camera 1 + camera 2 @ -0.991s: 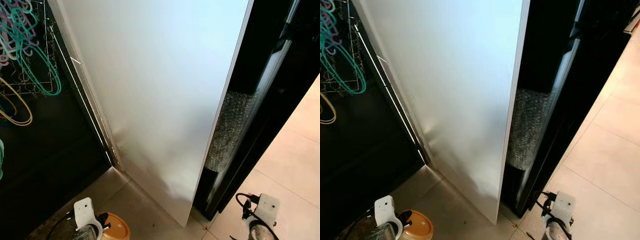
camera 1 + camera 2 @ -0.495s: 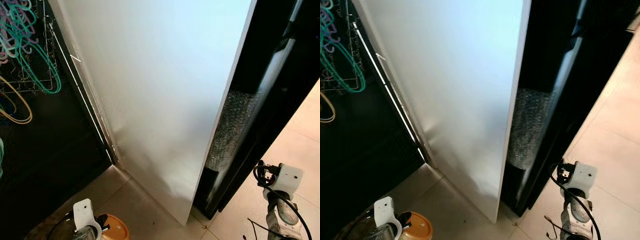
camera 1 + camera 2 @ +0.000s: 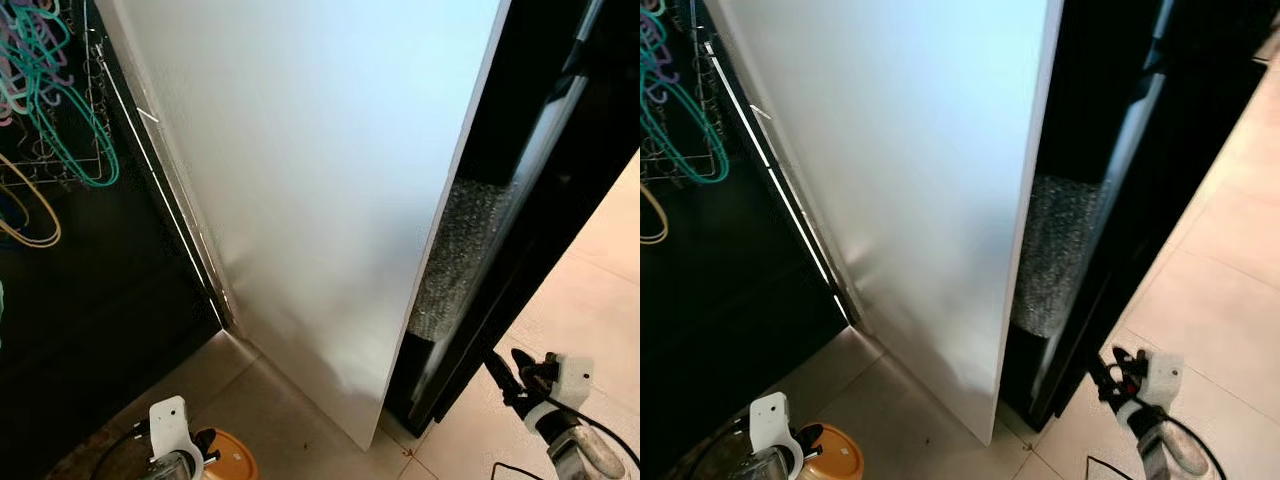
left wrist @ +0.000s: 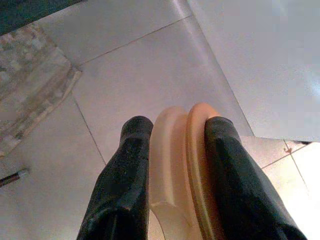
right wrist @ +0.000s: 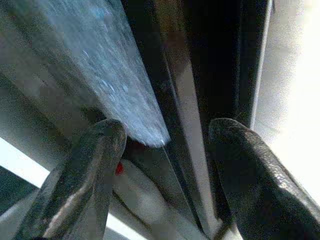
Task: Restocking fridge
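Note:
The fridge's tall silver panel (image 3: 320, 180) stands ahead, with a dark gap (image 3: 500, 200) and bubble wrap (image 3: 455, 250) along its right edge. My left gripper (image 3: 207, 443) hangs low at the bottom left, shut on a round orange-and-tan container (image 3: 233, 462). In the left wrist view the fingers (image 4: 131, 165) clamp that container (image 4: 177, 165) edge-on above the floor tiles. My right gripper (image 3: 503, 372) is low on the right, open and pointing at the foot of the black door edge (image 3: 470, 340). In the right wrist view its fingers (image 5: 95, 165) straddle that dark edge (image 5: 170, 100).
Coloured plastic hangers (image 3: 50, 90) hang on a wire rack at the upper left, above a dark cabinet front (image 3: 90, 330). Beige floor tiles (image 3: 590, 300) spread out to the right and below the fridge.
My right arm rose from the bottom edge, then turned so that its fingers point in at the black door edge. The left arm and its container have stayed put.

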You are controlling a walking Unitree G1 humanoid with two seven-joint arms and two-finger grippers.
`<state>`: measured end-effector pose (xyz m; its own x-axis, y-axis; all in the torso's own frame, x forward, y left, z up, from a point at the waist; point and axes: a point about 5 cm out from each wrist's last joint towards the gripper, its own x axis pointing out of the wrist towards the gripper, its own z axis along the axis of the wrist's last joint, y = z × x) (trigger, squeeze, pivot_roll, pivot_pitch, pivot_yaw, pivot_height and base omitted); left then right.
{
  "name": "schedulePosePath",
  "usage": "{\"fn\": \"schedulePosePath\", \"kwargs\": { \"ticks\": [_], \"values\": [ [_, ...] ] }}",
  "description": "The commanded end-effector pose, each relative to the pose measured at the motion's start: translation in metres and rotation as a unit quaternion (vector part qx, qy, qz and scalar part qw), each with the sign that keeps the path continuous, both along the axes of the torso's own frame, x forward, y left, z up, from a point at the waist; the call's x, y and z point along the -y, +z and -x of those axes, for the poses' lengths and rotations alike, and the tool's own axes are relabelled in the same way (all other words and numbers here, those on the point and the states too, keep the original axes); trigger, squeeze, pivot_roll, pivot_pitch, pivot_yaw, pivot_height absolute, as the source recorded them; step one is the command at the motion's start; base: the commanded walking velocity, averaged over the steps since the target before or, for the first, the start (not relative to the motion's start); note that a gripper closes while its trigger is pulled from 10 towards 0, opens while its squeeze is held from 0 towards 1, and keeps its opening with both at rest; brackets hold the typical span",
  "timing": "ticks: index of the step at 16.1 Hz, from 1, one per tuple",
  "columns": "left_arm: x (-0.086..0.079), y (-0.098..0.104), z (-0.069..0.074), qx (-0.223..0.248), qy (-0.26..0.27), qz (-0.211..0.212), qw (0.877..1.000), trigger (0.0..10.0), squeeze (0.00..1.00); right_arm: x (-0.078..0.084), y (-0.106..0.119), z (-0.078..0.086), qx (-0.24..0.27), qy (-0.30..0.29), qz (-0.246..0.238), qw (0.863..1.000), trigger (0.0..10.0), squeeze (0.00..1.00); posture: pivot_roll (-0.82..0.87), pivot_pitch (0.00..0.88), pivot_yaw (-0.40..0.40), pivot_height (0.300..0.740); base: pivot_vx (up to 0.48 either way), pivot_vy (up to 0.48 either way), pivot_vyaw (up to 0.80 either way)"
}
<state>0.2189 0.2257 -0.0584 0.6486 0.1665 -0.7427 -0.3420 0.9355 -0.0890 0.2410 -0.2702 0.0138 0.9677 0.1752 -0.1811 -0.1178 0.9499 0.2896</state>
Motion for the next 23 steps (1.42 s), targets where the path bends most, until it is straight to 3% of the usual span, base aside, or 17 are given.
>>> {"fn": "schedulePosePath", "kwargs": {
  "ticks": [1, 4, 7, 8, 9, 10, 11, 13, 14, 15, 16, 17, 23],
  "values": [
    [-0.003, -0.001, 0.002, -0.01, -0.001, -0.004, 1.0, 10.0, 0.0, -0.005, 0.011, -0.009, 0.029, 0.017, -0.014, 0.999, 10.0, 0.0, -0.02, 0.022, 0.038, 0.74, 0.0, 0.0, 0.0],
    [-0.003, -0.001, 0.002, -0.009, -0.004, -0.005, 1.0, 10.0, 0.0, -0.022, 0.032, -0.025, 0.066, 0.059, -0.004, 0.996, 10.0, 0.0, -0.01, 0.016, 0.031, 0.74, 0.0, 0.0, 0.0],
    [-0.002, -0.001, 0.003, -0.011, -0.004, -0.006, 1.0, 10.0, 0.0, -0.029, 0.05, -0.038, 0.095, 0.037, -0.01, 0.995, 10.0, 0.0, 0.0, 0.01, 0.025, 0.74, 0.0, 0.0, 0.0],
    [-0.002, -0.001, 0.002, -0.012, -0.005, -0.007, 1.0, 10.0, 0.0, -0.039, 0.059, -0.039, 0.107, 0.065, -0.061, 0.99, 10.0, 0.0, 0.0, 0.008, 0.02, 0.74, 0.0, 0.0, 0.0],
    [-0.002, -0.002, 0.003, -0.014, -0.003, -0.007, 1.0, 10.0, 0.0, -0.057, 0.068, -0.034, 0.12, 0.133, -0.081, 0.981, 10.0, 0.0, 0.0, 0.005, 0.016, 0.74, 0.0, 0.0, 0.0],
    [-0.002, -0.002, 0.003, -0.017, -0.002, -0.007, 1.0, 10.0, 0.0, -0.063, 0.067, -0.032, 0.115, 0.155, -0.055, 0.98, 10.0, 0.0, 0.0, 0.005, 0.015, 0.74, 0.0, 0.0, 0.0],
    [-0.002, -0.002, 0.003, -0.017, -0.002, -0.007, 1.0, 10.0, 0.0, -0.064, 0.067, -0.033, 0.11, 0.146, -0.059, 0.981, 10.0, 0.0, 0.0, 0.004, 0.014, 0.74, 0.0, 0.0, 0.0],
    [-0.001, -0.003, 0.004, -0.02, -0.002, -0.008, 1.0, 10.0, 0.0, -0.049, 0.062, -0.044, 0.083, 0.045, -0.069, 0.993, 10.0, 0.0, 0.0, 0.0, 0.005, 0.74, 0.0, 0.0, 0.0],
    [-0.001, -0.003, 0.004, -0.02, -0.002, -0.008, 1.0, 10.0, 0.0, -0.04, 0.059, -0.049, 0.057, -0.007, -0.05, 0.997, 10.0, 0.0, 0.0, 0.0, 0.005, 0.74, 0.0, 0.0, 0.0],
    [-0.001, -0.003, 0.004, -0.02, 0.0, -0.007, 1.0, 10.0, 0.0, -0.039, 0.06, -0.051, 0.048, -0.019, -0.022, 0.998, 10.0, 0.0, 0.0, 0.0, 0.005, 0.74, 0.0, 0.0, 0.0],
    [-0.001, -0.003, 0.004, -0.02, 0.0, -0.007, 1.0, 10.0, 0.0, -0.04, 0.061, -0.053, 0.041, -0.027, -0.013, 0.999, 10.0, 0.0, 0.01, 0.0, 0.001, 0.74, 0.0, 0.0, 0.0],
    [-0.001, -0.003, 0.004, -0.02, 0.0, -0.006, 1.0, 10.0, 0.0, -0.04, 0.06, -0.062, 0.003, -0.073, 0.01, 0.997, 10.0, 0.0, 0.01, 0.0, 0.001, 0.74, 0.0, 0.0, 0.0],
    [-0.001, -0.003, 0.005, -0.021, 0.0, -0.006, 1.0, 10.0, 0.0, -0.059, 0.068, -0.078, -0.003, -0.113, 0.02, 0.993, 10.0, 0.0, 0.02, 0.0, 0.002, 0.74, 0.0, 0.0, 0.0]
  ]
}}
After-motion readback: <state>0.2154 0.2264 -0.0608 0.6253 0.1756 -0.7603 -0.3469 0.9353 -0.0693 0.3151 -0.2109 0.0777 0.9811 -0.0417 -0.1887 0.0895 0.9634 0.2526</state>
